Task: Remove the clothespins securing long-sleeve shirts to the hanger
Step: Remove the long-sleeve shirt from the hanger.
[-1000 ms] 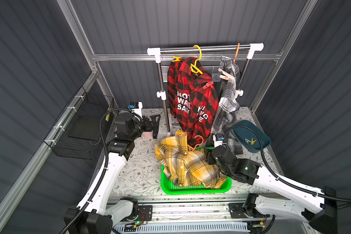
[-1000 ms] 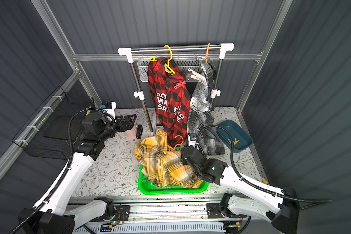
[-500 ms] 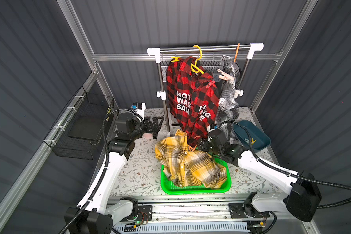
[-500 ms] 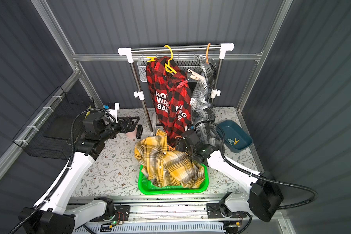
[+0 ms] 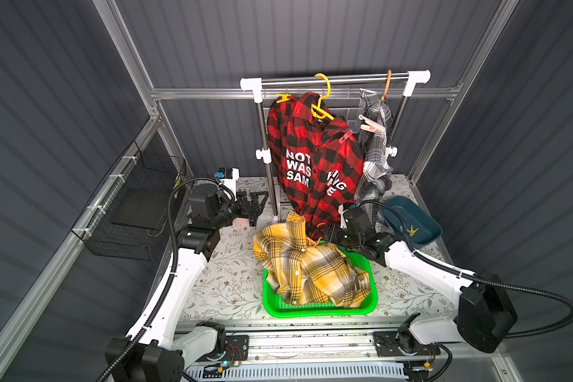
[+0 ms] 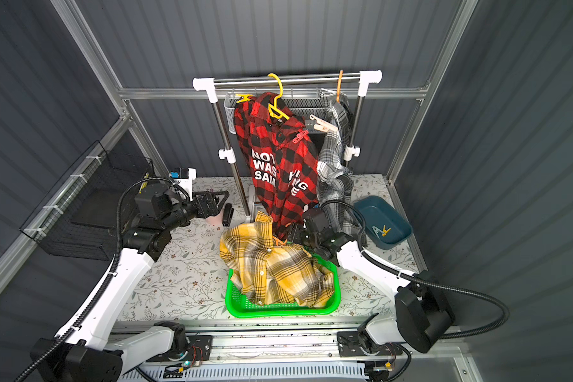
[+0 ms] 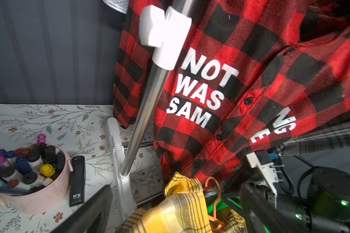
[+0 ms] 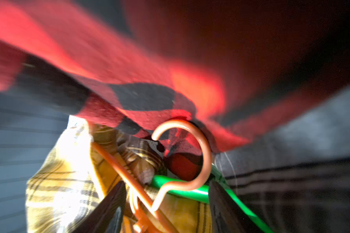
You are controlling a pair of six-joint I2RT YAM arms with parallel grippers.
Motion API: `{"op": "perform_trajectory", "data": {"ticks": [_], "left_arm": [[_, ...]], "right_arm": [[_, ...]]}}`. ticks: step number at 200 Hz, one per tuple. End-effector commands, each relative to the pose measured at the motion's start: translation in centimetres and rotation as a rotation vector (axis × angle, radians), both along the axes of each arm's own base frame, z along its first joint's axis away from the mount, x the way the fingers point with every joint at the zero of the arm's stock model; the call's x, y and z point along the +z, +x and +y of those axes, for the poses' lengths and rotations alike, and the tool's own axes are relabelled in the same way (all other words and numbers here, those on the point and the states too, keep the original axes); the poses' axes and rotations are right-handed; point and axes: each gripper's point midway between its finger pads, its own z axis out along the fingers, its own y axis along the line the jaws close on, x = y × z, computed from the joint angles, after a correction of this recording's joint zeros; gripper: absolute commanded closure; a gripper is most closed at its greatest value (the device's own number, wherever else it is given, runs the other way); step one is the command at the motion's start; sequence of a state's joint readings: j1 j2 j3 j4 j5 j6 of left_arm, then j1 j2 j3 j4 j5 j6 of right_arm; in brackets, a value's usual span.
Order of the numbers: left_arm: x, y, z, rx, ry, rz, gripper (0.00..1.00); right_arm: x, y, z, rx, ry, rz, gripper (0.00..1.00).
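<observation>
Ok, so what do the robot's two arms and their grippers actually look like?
The left arm and right arm both have smooth white shells on the long links and chunky black joint housings. A black ribbed cable hose loops along each. The left gripper and right gripper are black with flat, angular fingers. A white bracket with a blue plug sits by the left wrist.

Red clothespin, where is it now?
In a top view, the red clothespin is clipped on the red shirt, right of the yellow hanger, beside the grey shirt.
</observation>
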State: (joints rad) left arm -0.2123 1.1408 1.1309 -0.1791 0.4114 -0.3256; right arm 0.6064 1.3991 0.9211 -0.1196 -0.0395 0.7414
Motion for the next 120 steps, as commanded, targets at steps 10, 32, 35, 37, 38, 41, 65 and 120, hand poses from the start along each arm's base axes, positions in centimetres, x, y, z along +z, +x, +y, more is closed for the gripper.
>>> {"op": "perform_trajectory", "data": {"ticks": [10, 32, 35, 37, 38, 41, 65, 120], "left_arm": [[-0.8, -1.9, -2.7, -0.205, -0.045, 0.05, 0.08], [-3.9, -3.7, -5.1, -0.301, -0.03, 0.179, 0.13], [-4.5, -4.0, -5.4, -0.309, -0.027, 0.196, 0.14], [-4.8, -4.2, -5.6, -0.315, -0.026, 0.206, 0.14], [-5.0, -4.2, -5.7, -0.316, -0.025, 0.21, 0.14], [-5.6, -4.5, -6.0, -0.321, -0.024, 0.227, 0.14], [-9.7, -6.4, -8.0, -0.359, -0.017, 0.335, 0.17], [-14.4, -9.1, -9.6, -0.368, 0.015, 0.441, 0.19]], "right_arm": [[-2.0, -0.4, -0.3, -0.02, -0.003, 0.069, 0.33], [-2.0, -0.4, -0.7, -0.032, -0.003, 0.069, 0.32], [-2.1, -0.4, -0.8, -0.034, -0.005, 0.071, 0.32], [-2.0, -0.4, -0.8, -0.034, -0.004, 0.07, 0.32], [-2.0, -0.4, -0.8, -0.034, -0.004, 0.069, 0.32], [-2.1, -0.4, -0.9, -0.036, -0.004, 0.071, 0.32], [-2.5, -0.3, -1.3, -0.044, 0.003, 0.08, 0.31], [-2.2, 0.6, -0.5, -0.019, 0.063, 0.053, 0.32]]}}
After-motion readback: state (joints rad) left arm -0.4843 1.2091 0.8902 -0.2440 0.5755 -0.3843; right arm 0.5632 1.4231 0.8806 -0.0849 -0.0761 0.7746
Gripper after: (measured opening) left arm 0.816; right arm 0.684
